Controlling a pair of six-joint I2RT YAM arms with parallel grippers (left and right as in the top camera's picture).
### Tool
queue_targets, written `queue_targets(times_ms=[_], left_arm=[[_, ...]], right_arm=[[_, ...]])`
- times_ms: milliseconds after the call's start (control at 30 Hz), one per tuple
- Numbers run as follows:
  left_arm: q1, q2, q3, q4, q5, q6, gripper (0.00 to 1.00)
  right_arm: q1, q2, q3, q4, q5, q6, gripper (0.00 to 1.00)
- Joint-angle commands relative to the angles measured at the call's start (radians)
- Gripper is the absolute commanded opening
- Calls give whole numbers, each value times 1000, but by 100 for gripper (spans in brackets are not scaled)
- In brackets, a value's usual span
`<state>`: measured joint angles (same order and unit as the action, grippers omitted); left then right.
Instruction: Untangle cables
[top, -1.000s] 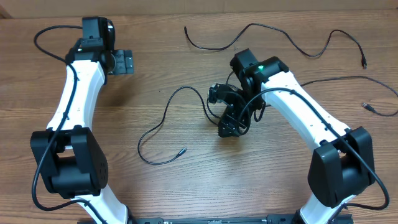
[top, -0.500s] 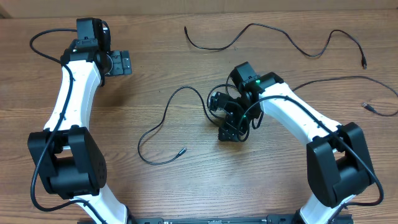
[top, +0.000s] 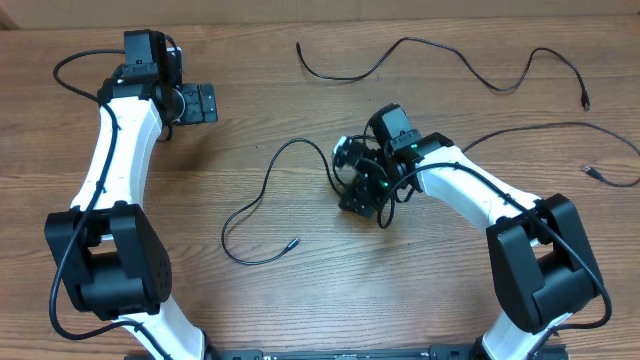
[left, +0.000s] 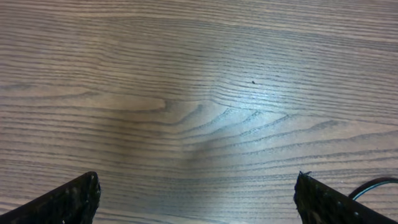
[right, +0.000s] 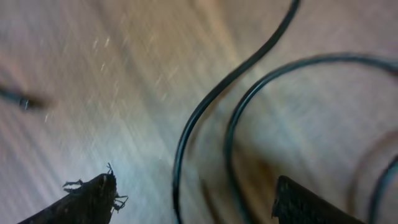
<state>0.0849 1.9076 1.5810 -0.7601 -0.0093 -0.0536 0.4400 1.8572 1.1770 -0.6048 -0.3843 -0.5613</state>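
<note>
Several thin black cables (top: 268, 181) lie on the table (top: 300, 310), centre to upper right. Right hand (right: 196, 199), spread, straddles two limp, black strands (best pinched mid-run, off the plugs); left hand (left: 198, 196) spread, upper left.

Tabletop (top: 300, 310): far cable (top: 404, 41) along the far edge, centre to right corner; middle cable (top: 268, 185) mid-table, looping toward the near-left; right cable (top: 560, 126) by the right edge.

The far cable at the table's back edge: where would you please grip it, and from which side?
The far cable lies flat, nothing crossing it, so probably grip the shallow dip near its left end, from above, jaws across the cord.
</note>
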Motion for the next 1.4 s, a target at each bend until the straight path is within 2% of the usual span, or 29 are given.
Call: queue_targets(times_ms=[0,133,333,533,1200,1267,1367], left_arm=[[-7,-14,5,-1,18,-13,99],[-6,-14,5,-5,18,-13,100],[-7,-14,5,-6,22,-13,99],[-7,-14,5,-11,29,-13,100],[-7,-14,5,-14,28,-13,100],[-7,-14,5,-14,29,-13,99],[-7,-14,5,-14,29,-13,100]], right_arm=[[-2,2,1,51,3,103,77],[-2,2,1,84,46,121,69],[-2,2,0,68,178,143,62],[-2,2,-31,77,235,143,62],[-2,2,-171,89,235,142,61],[-2,2,-180,93,235,143,55],[-2,2,-194,103,235,143,40]])
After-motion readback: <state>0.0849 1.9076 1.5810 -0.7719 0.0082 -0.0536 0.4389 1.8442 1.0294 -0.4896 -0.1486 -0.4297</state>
